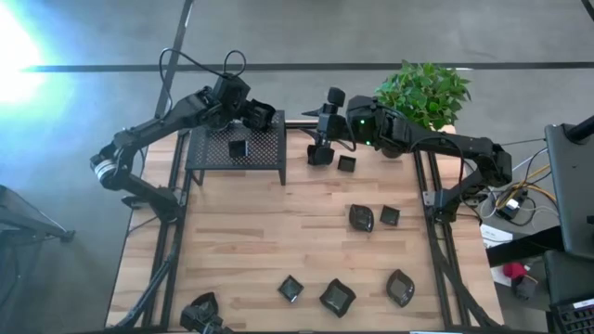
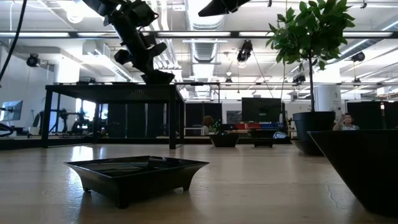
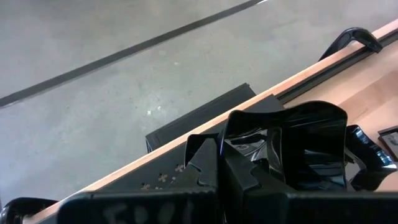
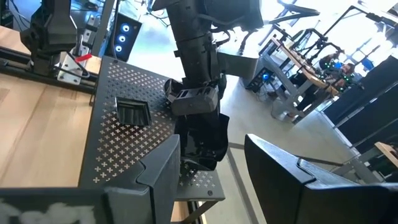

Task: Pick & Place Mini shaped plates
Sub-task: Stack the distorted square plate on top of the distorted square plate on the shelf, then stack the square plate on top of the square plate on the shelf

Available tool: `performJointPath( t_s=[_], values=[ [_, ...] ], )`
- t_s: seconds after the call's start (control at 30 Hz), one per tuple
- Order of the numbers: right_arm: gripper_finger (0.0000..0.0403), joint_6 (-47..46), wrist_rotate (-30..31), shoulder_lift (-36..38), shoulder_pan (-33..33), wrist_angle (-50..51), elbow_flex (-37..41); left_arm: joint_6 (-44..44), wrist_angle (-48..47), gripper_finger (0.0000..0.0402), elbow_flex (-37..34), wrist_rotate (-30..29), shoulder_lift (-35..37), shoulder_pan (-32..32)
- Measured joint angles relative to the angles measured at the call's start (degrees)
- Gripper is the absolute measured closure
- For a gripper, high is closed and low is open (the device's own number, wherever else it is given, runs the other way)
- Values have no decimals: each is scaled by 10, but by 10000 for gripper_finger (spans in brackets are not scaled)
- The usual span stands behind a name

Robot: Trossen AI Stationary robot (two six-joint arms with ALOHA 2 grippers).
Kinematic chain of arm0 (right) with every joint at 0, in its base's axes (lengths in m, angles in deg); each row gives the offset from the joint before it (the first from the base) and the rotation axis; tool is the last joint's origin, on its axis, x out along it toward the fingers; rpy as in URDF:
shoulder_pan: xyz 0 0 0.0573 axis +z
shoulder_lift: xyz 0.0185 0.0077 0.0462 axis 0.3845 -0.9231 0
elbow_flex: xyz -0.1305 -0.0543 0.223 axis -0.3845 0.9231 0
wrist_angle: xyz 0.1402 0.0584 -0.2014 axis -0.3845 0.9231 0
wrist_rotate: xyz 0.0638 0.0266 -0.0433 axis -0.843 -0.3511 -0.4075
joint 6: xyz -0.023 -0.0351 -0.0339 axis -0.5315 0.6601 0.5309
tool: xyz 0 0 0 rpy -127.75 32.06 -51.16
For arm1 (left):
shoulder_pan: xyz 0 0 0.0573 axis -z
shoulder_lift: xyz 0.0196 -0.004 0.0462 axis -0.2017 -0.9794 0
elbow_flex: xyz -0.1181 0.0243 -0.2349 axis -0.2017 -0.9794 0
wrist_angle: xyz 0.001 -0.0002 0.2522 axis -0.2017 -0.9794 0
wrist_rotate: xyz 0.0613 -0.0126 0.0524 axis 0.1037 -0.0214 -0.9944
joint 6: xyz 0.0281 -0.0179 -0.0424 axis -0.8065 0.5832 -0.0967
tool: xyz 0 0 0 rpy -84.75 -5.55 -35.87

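Observation:
The mini plates are small glossy black dishes. My left gripper (image 1: 255, 115) is shut on one (image 4: 202, 144) over the far right part of the black perforated stand (image 1: 215, 160). A second plate (image 1: 238, 147) rests flat on the stand's top. My right gripper (image 1: 317, 137) hovers open beside the stand's right end and faces the left arm. One plate (image 1: 346, 164) lies close by it. Several more lie on the wooden table, among them a pair (image 1: 361, 218) in the middle and others (image 1: 337, 297) along the near edge. My left gripper holds the plate by its upper rim (image 3: 249, 134), coming from above and slanting down. The plate (image 2: 158, 76) hangs tilted below the fingers, close over the stand's top. Whether its lower edge touches the stand I cannot tell.
A green potted plant (image 1: 424, 91) stands at the table's far right corner, behind the right arm. Black frame rails run along both sides of the table (image 1: 251, 232). In the low view one plate (image 2: 137, 174) sits close to the camera.

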Motion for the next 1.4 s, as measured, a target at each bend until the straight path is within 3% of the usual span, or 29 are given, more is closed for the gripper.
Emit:
performJointPath(
  t_s=[0.53,0.97,1.27,1.4],
  values=[
    [225,0,0,0,0,0,0,30,-6,400,0,-1,0,0],
    [227,0,0,0,0,0,0,29,-5,327,0,0,0,0],
    [239,0,1,0,0,1,0,7,-7,326,19,0,14,0],
    [247,-15,4,1,0,4,0,-52,-20,326,28,0,37,3]
  ],
)
